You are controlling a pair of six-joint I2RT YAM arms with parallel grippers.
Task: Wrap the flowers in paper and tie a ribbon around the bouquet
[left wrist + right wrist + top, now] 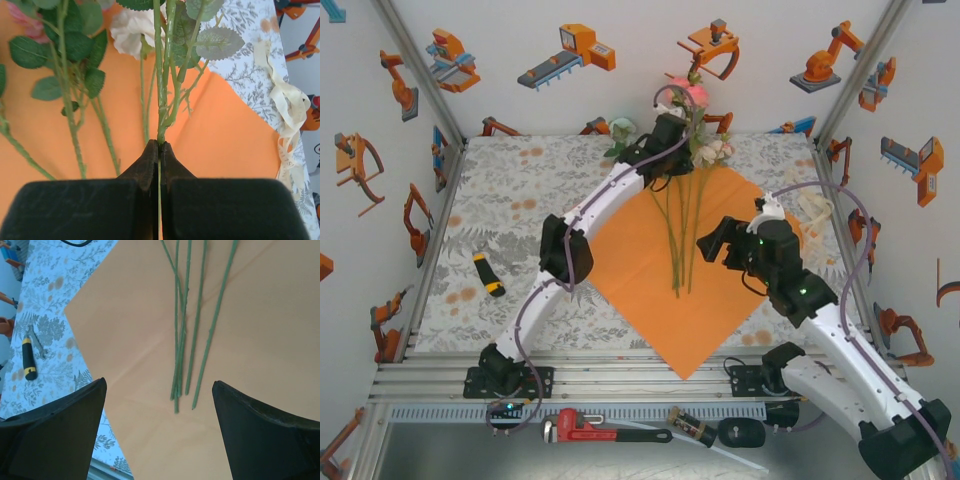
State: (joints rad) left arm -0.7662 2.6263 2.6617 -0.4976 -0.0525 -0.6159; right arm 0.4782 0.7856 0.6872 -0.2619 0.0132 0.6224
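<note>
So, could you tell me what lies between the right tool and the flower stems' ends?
Bare orange paper, as the right wrist view shows, separates the open right tool from the flower stems.

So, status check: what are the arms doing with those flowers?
Left gripper shut on one stem. Right gripper open over the paper. Flowers lie across it, unwrapped. Ribbon aside, nothing blocking.

L gripper (pixel 159 146) tight, R gripper (pixel 159 382) wide
</note>
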